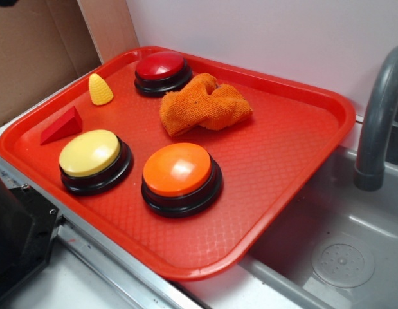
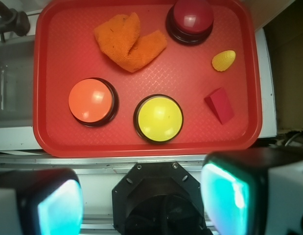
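From my end, the gripper (image 2: 141, 193) hangs with its 2 fingers spread wide and nothing between them, over the table edge and short of the red tray (image 2: 117, 151). Closest to it is the yellow button (image 2: 158, 118), with the orange button (image 2: 91, 100) just beside that; neither is touched. Farther off lie the red wedge (image 2: 220, 105), the yellow cone (image 2: 223, 60), the dark red button (image 2: 192, 17) and the crumpled orange cloth (image 2: 129, 41), all resting on the tray. By my reading, nothing has been engaged yet.
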Controlling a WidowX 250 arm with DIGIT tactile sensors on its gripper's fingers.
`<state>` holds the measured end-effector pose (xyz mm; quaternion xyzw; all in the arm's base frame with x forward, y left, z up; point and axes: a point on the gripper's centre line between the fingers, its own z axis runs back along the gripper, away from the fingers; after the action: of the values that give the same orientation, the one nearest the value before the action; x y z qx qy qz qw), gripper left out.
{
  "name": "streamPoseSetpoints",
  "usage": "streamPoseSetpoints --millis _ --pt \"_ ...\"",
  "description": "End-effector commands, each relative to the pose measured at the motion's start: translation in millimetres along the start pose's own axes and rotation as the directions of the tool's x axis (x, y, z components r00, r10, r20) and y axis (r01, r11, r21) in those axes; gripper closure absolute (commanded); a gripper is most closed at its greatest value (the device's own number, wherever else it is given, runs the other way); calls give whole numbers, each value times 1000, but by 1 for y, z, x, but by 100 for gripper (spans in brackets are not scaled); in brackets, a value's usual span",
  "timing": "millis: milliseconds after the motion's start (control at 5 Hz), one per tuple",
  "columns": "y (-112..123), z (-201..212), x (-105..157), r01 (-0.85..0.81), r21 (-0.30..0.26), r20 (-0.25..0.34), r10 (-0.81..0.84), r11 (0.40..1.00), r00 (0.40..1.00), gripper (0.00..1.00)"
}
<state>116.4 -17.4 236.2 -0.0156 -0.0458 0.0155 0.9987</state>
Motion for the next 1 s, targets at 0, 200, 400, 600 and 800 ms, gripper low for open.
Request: streamPoseSetpoints --millis 0,200,400,600,800 --pt "0 0 0 0 0 0 0 1000 1000 0" --pt "-38 -54 26 195 11 -20 -195 981 981 0" --pt "-49 -85 27 269 51 -15 -268 962 963 0" --pt "-40 -127 49 328 101 -8 -329 939 944 0" --pt "-45 -156 60 383 83 14 -385 920 923 0"
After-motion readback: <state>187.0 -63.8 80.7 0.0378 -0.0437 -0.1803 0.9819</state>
